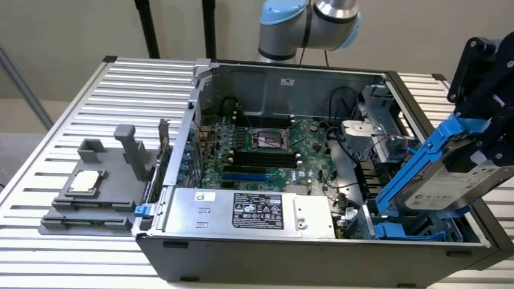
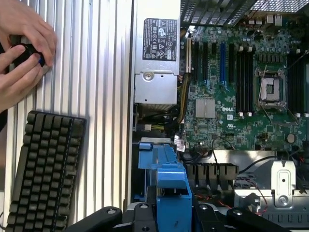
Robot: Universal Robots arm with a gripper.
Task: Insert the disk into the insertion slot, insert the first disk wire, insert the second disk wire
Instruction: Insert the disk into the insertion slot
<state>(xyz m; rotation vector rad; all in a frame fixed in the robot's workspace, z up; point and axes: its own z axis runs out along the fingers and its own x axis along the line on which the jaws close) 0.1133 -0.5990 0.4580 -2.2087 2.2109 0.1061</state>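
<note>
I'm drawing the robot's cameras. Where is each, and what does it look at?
Exterior view: off the arm, looking down into the open dark metal computer case; the robot arm and jaws holding the silver blue-framed disk show.
Wrist view: on the wrist, looking past black jaws into the case; a person's hands show.
Shared: disk, green motherboard.

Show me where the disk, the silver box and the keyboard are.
disk (image 1: 451, 184): exterior view, on its white label.
silver box (image 1: 257, 209): exterior view, on its black label.
keyboard (image 2: 43, 169): wrist view, on its middle keys.
</note>
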